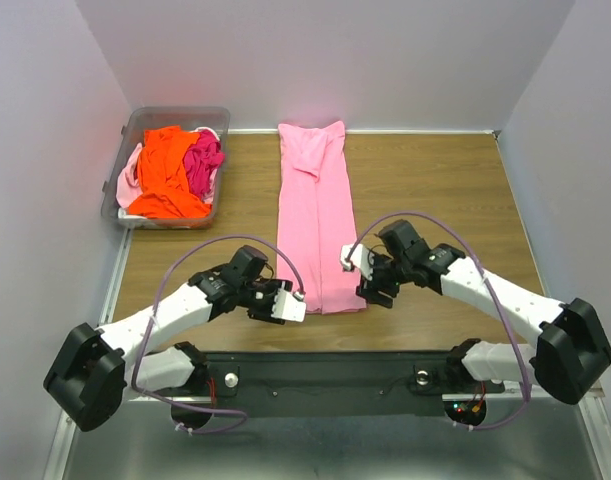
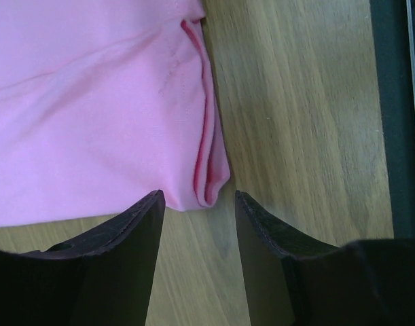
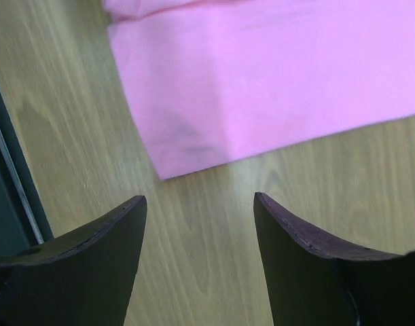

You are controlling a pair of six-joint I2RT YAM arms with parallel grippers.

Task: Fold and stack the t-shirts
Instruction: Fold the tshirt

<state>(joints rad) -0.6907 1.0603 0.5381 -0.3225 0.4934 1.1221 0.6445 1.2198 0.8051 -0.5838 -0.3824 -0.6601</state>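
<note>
shirt strip: light pink t-shirt (image 1: 315,215) lies flat mid-bench, folded lengthwise into a narrow band. long axis runs far-to-near, straight away from the arm bases. near short edge sits between the two pincers.

left pincer (image 1: 288,303) is at the near-left corner, jaws spread, nothing in them. left wrist view: corner w/ its layered fold edge is just ahead of the tips, roughly centred in the gap. contact w/ cloth: can't tell.

right pincer (image 1: 373,290) is at the near-right corner, jaws spread, empty. right wrist view: corner is ahead of the tips, a bit left of centre, bare bench (image 1: 435,200) showing between tips and cloth, so apart.

both arms are about equally near, one per corner. judgement: next move is prob a two-corner pinch of the near edge, then carry it toward the far end to halve the band. left looks closer to a grip than right.

other shirts, orange (image 1: 165,170), hot pink (image 1: 203,160), pale pink (image 1: 130,182), are heaped in the clear bin (image 1: 135,122) at far left, well apart from both pincers.

no brand, label or readable writing anywhere.
</note>
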